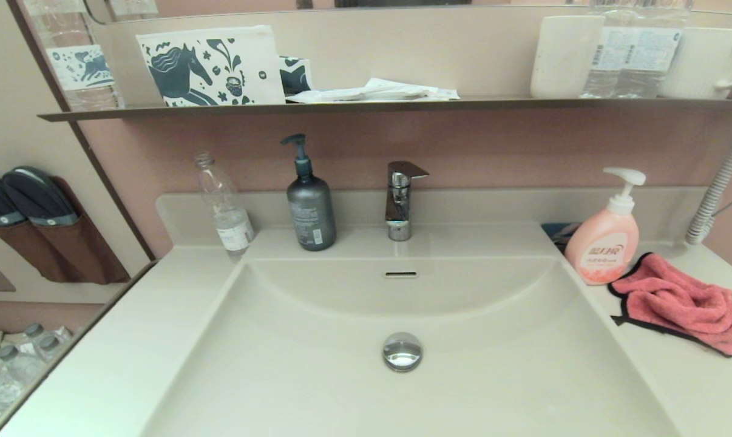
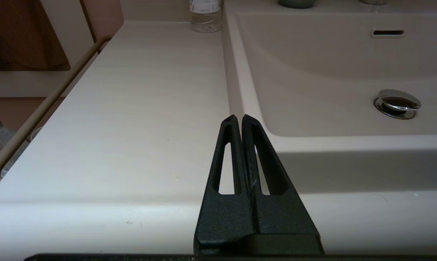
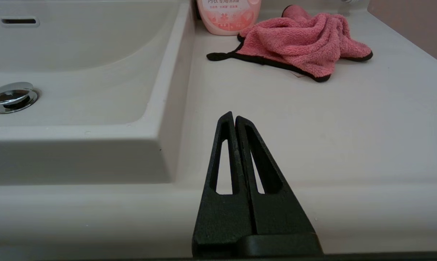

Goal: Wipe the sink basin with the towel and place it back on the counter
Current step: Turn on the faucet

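The coral-pink towel [image 1: 675, 301] [image 3: 302, 43] lies crumpled on the counter [image 1: 700, 388] to the right of the sink basin [image 1: 317, 364], beside the pink soap bottle. The cream-white basin holds only its chrome drain plug [image 1: 402, 351], with the overflow slot [image 1: 400, 274] on its back wall. Neither arm shows in the head view. My right gripper [image 3: 234, 116] is shut and empty, low over the counter's front right part, well short of the towel. My left gripper [image 2: 238, 117] is shut and empty over the counter [image 2: 138, 119] left of the basin.
A pink pump soap bottle [image 1: 603, 243] stands just left of the towel. A grey pump bottle [image 1: 310, 209], a clear water bottle [image 1: 225, 209] and the chrome faucet [image 1: 400, 197] line the back rim. A dark wall shelf [image 1: 366, 106] with cups and a pouch hangs above.
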